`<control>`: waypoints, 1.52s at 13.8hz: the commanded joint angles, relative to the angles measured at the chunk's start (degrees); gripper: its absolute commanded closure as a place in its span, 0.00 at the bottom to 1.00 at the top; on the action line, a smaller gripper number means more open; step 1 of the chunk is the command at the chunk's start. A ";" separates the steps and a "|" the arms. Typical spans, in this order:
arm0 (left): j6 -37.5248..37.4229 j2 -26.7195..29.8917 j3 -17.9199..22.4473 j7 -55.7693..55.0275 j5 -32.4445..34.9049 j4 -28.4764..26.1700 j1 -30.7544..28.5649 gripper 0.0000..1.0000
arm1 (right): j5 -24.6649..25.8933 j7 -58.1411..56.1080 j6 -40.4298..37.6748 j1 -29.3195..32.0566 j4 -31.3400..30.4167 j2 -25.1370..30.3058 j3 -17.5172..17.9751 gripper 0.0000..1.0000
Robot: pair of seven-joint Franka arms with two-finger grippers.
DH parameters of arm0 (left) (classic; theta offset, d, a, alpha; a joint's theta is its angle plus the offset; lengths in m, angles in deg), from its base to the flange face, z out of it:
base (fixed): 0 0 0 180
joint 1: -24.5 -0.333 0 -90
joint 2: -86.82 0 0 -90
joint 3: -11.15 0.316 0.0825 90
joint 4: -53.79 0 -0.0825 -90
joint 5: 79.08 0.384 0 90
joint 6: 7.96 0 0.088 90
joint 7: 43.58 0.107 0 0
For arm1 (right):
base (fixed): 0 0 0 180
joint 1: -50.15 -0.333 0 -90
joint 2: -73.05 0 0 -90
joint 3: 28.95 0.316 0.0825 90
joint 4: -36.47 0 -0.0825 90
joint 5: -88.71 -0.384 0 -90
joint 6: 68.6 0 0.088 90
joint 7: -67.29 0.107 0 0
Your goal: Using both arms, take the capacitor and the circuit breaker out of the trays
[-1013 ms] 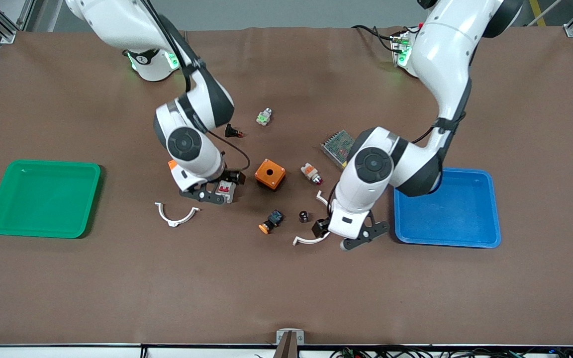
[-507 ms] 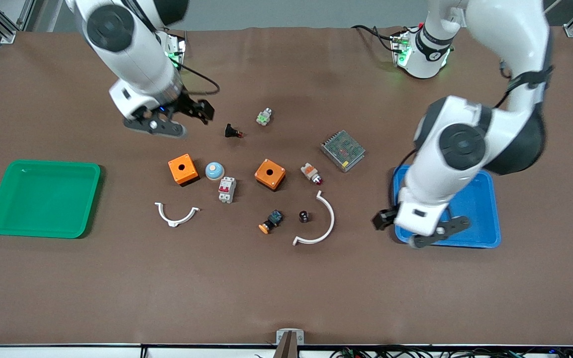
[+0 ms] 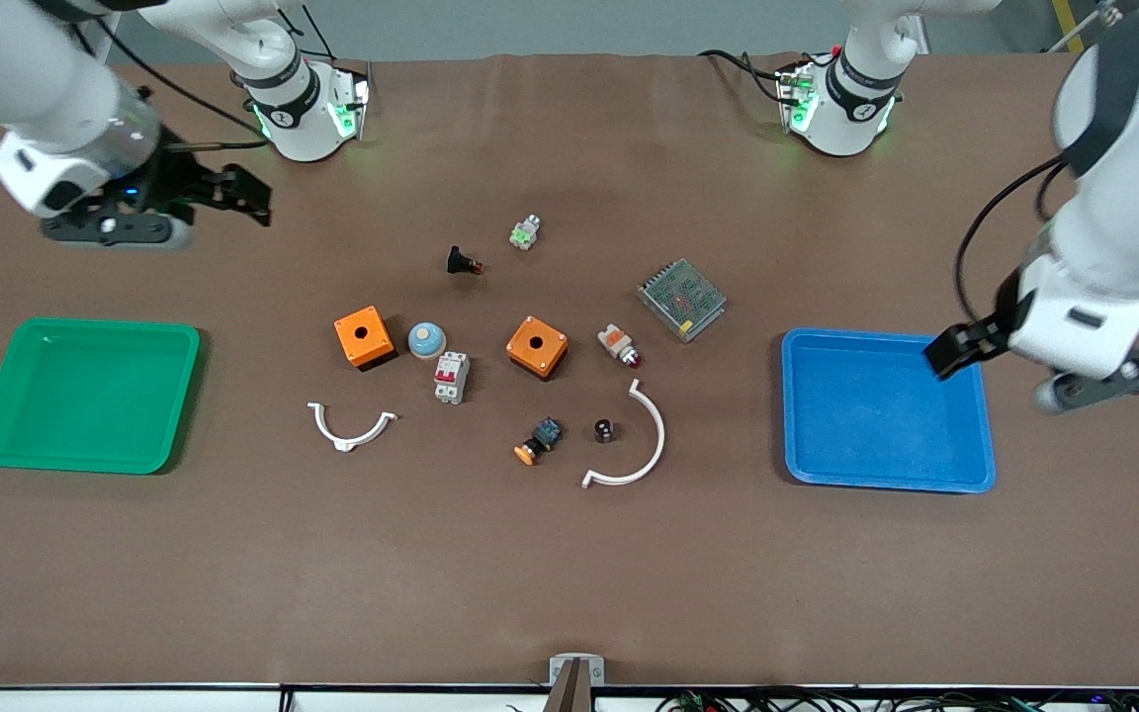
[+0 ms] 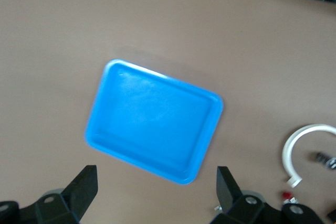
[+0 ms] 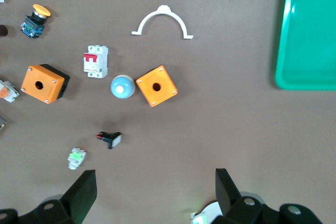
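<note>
The capacitor (image 3: 604, 430), a tiny black cylinder, stands mid-table inside the curve of a white arc clip (image 3: 634, 445). The breaker (image 3: 450, 377), a light-grey block with red levers, lies beside a blue dome button (image 3: 426, 339); it also shows in the right wrist view (image 5: 95, 61). My right gripper (image 3: 233, 198) (image 5: 156, 187) is open and empty, high over the table near the right arm's end. My left gripper (image 3: 960, 351) (image 4: 157, 182) is open and empty, over the blue tray's edge toward the left arm's end.
A green tray (image 3: 85, 396) sits at the right arm's end and a blue tray (image 3: 886, 410) at the left arm's end. Two orange boxes (image 3: 364, 337) (image 3: 536, 346), an orange-capped button (image 3: 538, 440), a lamp (image 3: 619, 346), a mesh box (image 3: 682, 298) and another white clip (image 3: 350, 425) lie mid-table.
Both arms rose and swung outward from the middle: the right gripper left the breaker, the left gripper left the capacitor's side and crossed the blue tray. Breaker and capacitor stayed put.
</note>
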 commanded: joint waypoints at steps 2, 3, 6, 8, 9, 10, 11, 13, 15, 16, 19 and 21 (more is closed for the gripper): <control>-2.59 7.74 -0.43 7.56 -0.60 -4.59 -4.19 0.00 | -0.06 -9.08 -0.26 7.15 2.60 0.94 0.96 0.00; -2.50 9.42 -0.43 9.31 -1.99 -5.99 -5.59 0.00 | 0.11 -11.01 -0.61 8.21 3.66 0.85 0.96 0.00; -2.33 15.22 -0.08 17.66 -4.81 -11.36 -9.37 0.00 | 0.72 -12.70 -0.79 9.98 7.43 -0.55 1.04 0.00; -2.42 17.42 0.97 18.82 -5.70 -13.55 -9.91 0.00 | 3.27 -12.44 -0.71 9.98 9.98 -1.25 1.13 0.00; -2.42 18.22 2.46 19.52 -6.13 -14.26 -9.82 0.00 | 3.36 -12.35 -0.62 10.16 11.13 -1.95 1.04 0.00; -2.42 18.75 3.17 20.13 -6.92 -14.79 -9.82 0.00 | 3.28 -12.35 -0.53 10.24 12.62 -3.26 1.04 0.00; -2.50 19.27 4.40 20.57 -7.80 -15.32 -9.82 0.00 | 3.19 -12.53 -0.53 10.42 14.46 -4.93 0.96 0.00; -2.77 19.45 4.94 21.28 -8.51 -15.41 -10.09 0.00 | 2.75 -12.44 -0.53 11.12 16.93 -6.52 1.04 0.00; -2.77 19.37 4.68 21.28 -8.60 -15.15 -10.18 0.00 | 3.10 -12.44 -0.53 11.12 17.11 -6.79 1.04 0.00; -2.77 19.37 4.41 21.28 -8.60 -15.06 -10.09 0.00 | 3.19 -12.35 -0.36 11.21 17.11 -6.71 1.04 0.00; -2.94 19.37 4.15 21.28 -8.60 -15.23 -9.74 0.00 | 3.19 -12.53 -0.35 12.09 17.20 -6.79 1.04 0.00; -2.94 19.28 3.53 21.28 -8.60 -15.32 -9.74 0.00 | 2.67 -12.61 -0.44 12.62 17.20 -7.58 1.04 0.00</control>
